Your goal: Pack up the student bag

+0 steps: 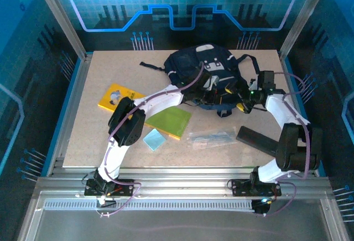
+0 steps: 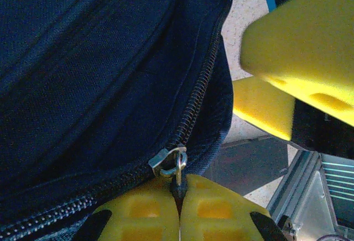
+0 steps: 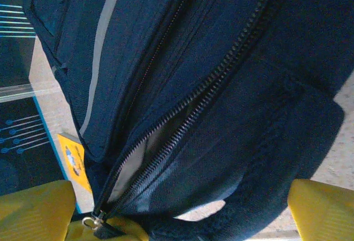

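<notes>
The student bag [image 1: 202, 67], soft and floppy navy fabric, slumps on the table [image 1: 99, 141] just ahead of both arms' fingers. I judge its zipper pull [image 2: 176, 166] the best handle. The left fingers [image 2: 149, 213] pinch it, while the right fingers [image 3: 323, 210] stand spread, with fabric between them.

Bottom centre, the left claw [image 2: 178, 194] pinches the metal zipper pull [image 2: 170, 162] of the student bag [image 2: 83, 75], whose navy fabric covers the left of the frame.
</notes>
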